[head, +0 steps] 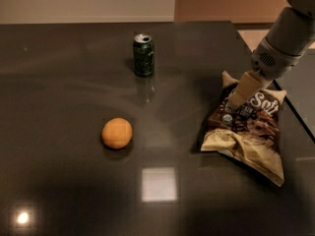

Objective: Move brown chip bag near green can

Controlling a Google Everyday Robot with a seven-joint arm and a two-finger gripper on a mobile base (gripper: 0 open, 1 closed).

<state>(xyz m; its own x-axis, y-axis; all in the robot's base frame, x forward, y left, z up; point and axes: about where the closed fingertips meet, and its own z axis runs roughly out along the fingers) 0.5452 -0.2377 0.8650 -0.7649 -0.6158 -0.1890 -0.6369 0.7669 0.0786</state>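
Brown chip bag [248,132] flat on the right side of the dark worktop [64,82], close to its right edge — long axis from the far end toward the near end, slanting slightly leftward on the way forward, near right corner drawn out to a point. Crinkled all over; dark brown front, large white lettering across the far end, cream and tan along the near and left edges, a pale flap sticking up at the far left corner. Much bigger than the can. Claw [235,102] down on the far left part of the bag, touching the front just left of the lettering, at the tip of a pale arm [283,38] slanting in from the upper right; parted or clamped — cannot tell. Green can [143,55] upright, well apart from the bag, to its left and farther back; dark patterned sides, silver top, a faint reflection below it on the glossy surface. Round orange fruit [117,132] left of the bag and nearer the front than the can, off to the left of the straight line between bag and can. Square patch of reflected light [159,184] toward the front, between fruit and bag; small bright glare [22,218] at the near left.
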